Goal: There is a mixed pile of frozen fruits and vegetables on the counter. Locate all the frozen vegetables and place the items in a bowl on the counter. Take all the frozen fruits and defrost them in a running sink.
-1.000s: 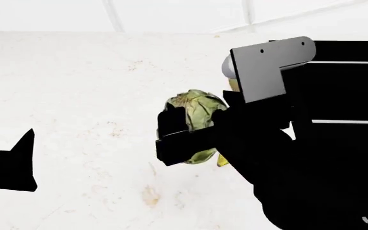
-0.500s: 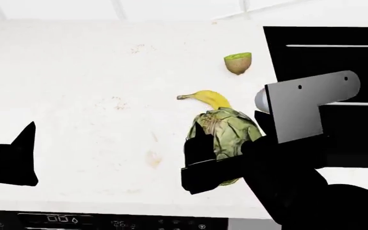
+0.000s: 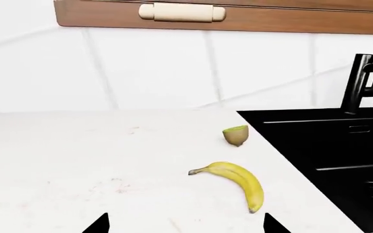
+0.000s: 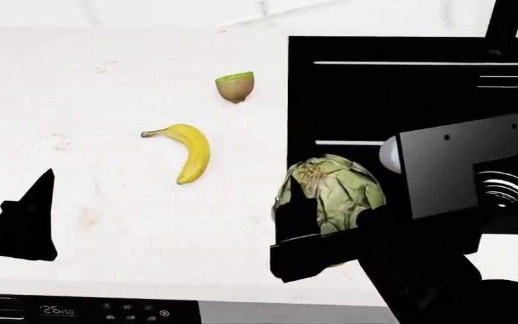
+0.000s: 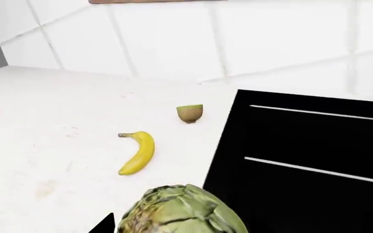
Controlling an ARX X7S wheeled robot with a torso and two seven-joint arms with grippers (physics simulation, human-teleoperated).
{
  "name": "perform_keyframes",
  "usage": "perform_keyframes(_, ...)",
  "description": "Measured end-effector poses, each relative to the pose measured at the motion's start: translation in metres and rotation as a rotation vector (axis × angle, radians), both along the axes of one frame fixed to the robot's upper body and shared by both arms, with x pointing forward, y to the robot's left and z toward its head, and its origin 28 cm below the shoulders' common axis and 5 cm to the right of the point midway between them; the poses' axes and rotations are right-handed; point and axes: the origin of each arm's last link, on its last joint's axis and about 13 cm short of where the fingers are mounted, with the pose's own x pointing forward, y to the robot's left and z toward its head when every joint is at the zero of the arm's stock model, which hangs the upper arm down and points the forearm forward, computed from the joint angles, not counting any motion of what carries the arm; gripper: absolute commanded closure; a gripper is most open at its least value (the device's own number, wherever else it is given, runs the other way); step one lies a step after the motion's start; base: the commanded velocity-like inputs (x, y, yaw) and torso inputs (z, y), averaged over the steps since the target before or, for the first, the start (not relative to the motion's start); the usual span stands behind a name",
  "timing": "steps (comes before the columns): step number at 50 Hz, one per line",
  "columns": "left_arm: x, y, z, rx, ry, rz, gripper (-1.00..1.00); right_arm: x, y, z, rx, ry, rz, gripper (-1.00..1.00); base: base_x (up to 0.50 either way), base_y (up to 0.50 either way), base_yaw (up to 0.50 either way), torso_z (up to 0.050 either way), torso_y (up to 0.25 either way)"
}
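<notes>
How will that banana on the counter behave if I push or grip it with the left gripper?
The banana lies flat on its curved side on the smooth white counter, so a push would probably spin or slide it rather than roll it. Its tapered, curved shape suggests gripping across the thick middle. It looks rigid, though stiffness cannot be confirmed.

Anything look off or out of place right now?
Nothing spilled or damaged. The right claw holds the artichoke by the sink edge; banana and kiwi half lie on the counter.
</notes>
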Motion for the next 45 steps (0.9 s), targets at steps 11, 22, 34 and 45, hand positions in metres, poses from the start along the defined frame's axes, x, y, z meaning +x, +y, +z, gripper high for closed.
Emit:
perform_keyframes(11, 0.000, 0.000, 0.000, 0.000, -0.002, 0.000, -1.00, -0.002, -0.002, -0.003, 0.008, -0.003, -0.009, 1.00, 0.00, -0.50, 0.00, 0.000, 0.001)
perform_keyframes(22, 0.000, -0.001, 0.000, 0.003, 0.000, -0.004, -1.00, -0.003, -0.004, -0.007, 0.016, 0.000, -0.011, 1.00, 0.00, -0.50, 0.00, 0.000, 0.000)
perform_keyframes(34, 0.000, -0.002, 0.002, 0.001, 0.000, -0.005, -1.00, -0.003, -0.004, -0.010, 0.023, 0.006, -0.006, 1.00, 0.00, -0.50, 0.00, 0.000, 0.001)
perform_keyframes(45, 0.001, -0.002, 0.000, 0.000, 0.004, -0.003, -1.00, -0.002, -0.004, -0.014, 0.029, 0.008, -0.005, 1.00, 0.00, -0.45, 0.00, 0.001, 0.001)
